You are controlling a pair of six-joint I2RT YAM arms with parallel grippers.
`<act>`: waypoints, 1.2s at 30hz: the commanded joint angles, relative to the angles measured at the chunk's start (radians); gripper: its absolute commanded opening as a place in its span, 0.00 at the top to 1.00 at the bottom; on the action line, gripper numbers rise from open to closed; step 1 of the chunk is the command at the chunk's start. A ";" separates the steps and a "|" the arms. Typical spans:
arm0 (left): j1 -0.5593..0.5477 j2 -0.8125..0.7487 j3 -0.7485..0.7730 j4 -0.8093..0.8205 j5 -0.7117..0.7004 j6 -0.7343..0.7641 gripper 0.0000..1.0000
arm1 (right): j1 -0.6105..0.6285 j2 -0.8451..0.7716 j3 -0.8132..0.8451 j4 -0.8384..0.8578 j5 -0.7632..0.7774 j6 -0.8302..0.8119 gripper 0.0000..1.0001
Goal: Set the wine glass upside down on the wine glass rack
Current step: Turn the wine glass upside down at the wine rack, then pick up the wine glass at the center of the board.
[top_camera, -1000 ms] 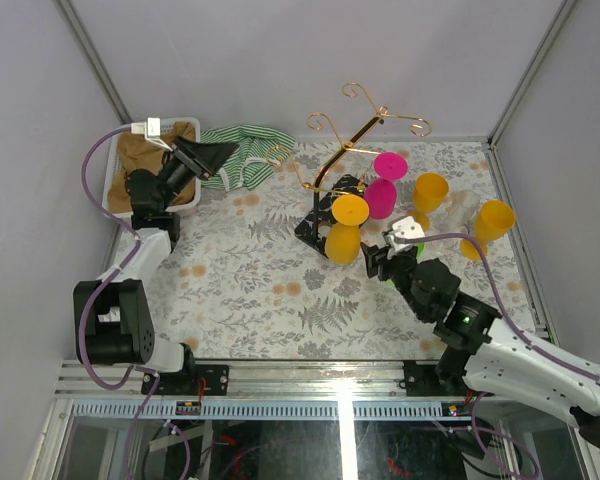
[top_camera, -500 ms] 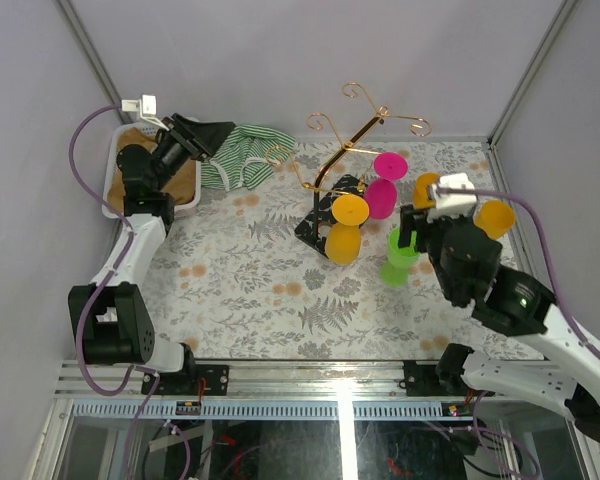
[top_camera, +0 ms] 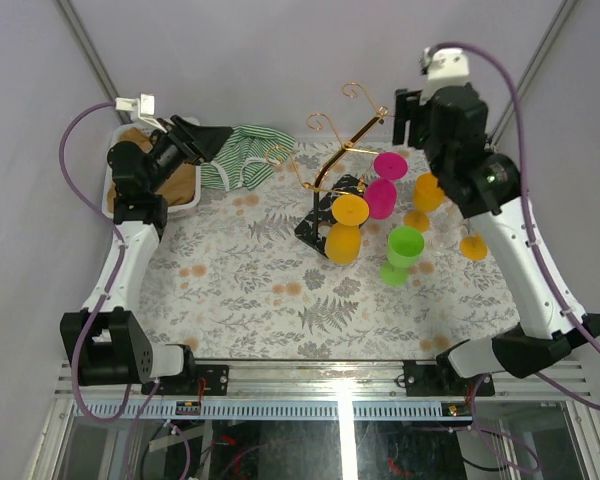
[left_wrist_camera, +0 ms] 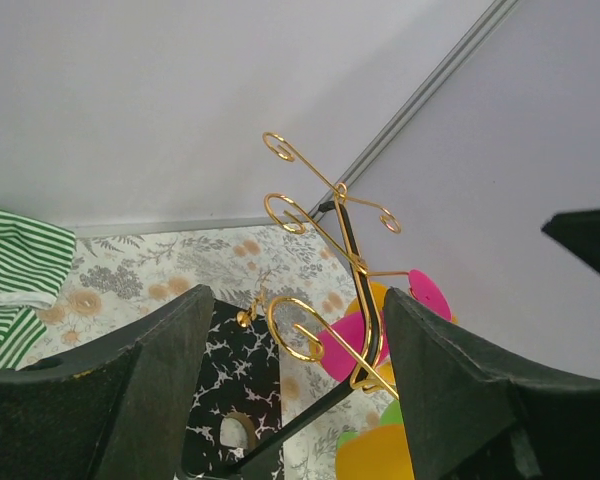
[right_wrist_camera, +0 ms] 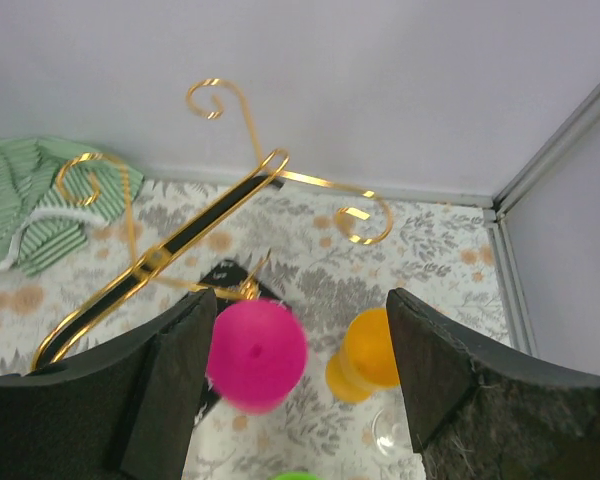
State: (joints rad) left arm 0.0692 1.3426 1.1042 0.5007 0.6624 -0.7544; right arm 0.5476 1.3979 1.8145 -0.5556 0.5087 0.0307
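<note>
While both arms hung up off the table, the green wine glass point(top_camera: 404, 247) stood upright, rim up, on the floral table cover point(top_camera: 240, 270). It was just front-right of the wine glass rack point(top_camera: 342, 155), not touching it and in neither gripper.

Right gripper point(right_wrist_camera: 300, 300): raised high at back right, to the right of the rack, fingers spread wide, nothing between them.

Left gripper point(left_wrist_camera: 295, 305): also spread and empty, up over the white basket point(top_camera: 111, 190) and green striped cloth point(top_camera: 242, 160) at back left, pointed toward the rack.

Rack sat on its black speckled base point(top_camera: 310, 228), gold arms with curled hooks fanned out above. An orange glass point(top_camera: 346, 228) and a magenta glass point(top_camera: 382, 190) were foot-up at the rack. I could not tell whether they hung from hooks or rested on the base. More orange glasses point(top_camera: 430, 190) stood right of the rack, near the green one.
</note>
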 commanded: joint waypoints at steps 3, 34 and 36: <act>0.008 -0.073 0.006 -0.086 0.020 0.099 0.31 | -0.270 0.098 0.146 -0.077 -0.319 0.054 0.27; 0.008 -0.138 0.005 -0.210 -0.006 0.205 0.30 | -0.640 -0.017 -0.340 -0.225 -0.579 0.137 0.64; 0.008 -0.137 0.007 -0.210 -0.005 0.205 0.30 | -0.639 -0.016 -0.354 -0.211 -0.581 0.141 0.65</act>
State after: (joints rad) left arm 0.0692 1.2064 1.1042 0.2836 0.6621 -0.5655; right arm -0.0963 1.3975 1.4750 -0.7826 -0.0399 0.1574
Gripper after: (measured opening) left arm 0.699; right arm 0.362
